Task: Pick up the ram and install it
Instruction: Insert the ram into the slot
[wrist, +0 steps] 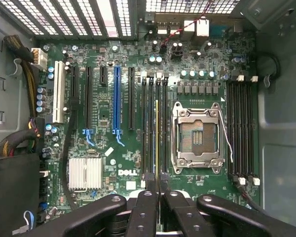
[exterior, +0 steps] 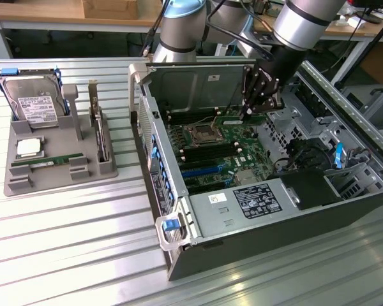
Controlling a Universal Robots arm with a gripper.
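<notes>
- Setting: a ribbed metal bench (exterior: 70, 236) carries an open computer case (exterior: 274, 236) lying on its side; wooden worktops stand behind it.
- Claw (exterior: 247, 115): black, hung from the silver arm (exterior: 306, 22), lowered into the case over the motherboard (exterior: 223, 150); in the wrist view its fingers (wrist: 145, 212) stand pressed close together, clamped on a thin strip seen edge-on.
- The ram (exterior: 237, 119): a narrow green strip with a whitish label, gripped at the claw's tip and held roughly level just above the board; in the wrist view it runs as a thin yellowish edge (wrist: 157, 138) in line with the memory slots (wrist: 154, 123) beside the processor socket; whether it touches a slot cannot be told.
- Processor socket (wrist: 197, 136): open metal frame, just beside those slots; a second bank of slots (wrist: 241, 128) lies on its far side.
- Further out on the board: a blue expansion slot (wrist: 117, 98) among black ones; a finned silver heatsink (wrist: 85, 174).
- Case edge: a labelled power supply (exterior: 255, 201) near the front; a blue latch (exterior: 170, 224) at the corner.
- Towards the exterior view's left: a grey parts tray (exterior: 57, 172) on the bench, well apart from the case, holding a hard drive (exterior: 32, 102), a square silver processor (exterior: 29, 148), another green strip (exterior: 48, 162) and an upright card (exterior: 99, 131).
</notes>
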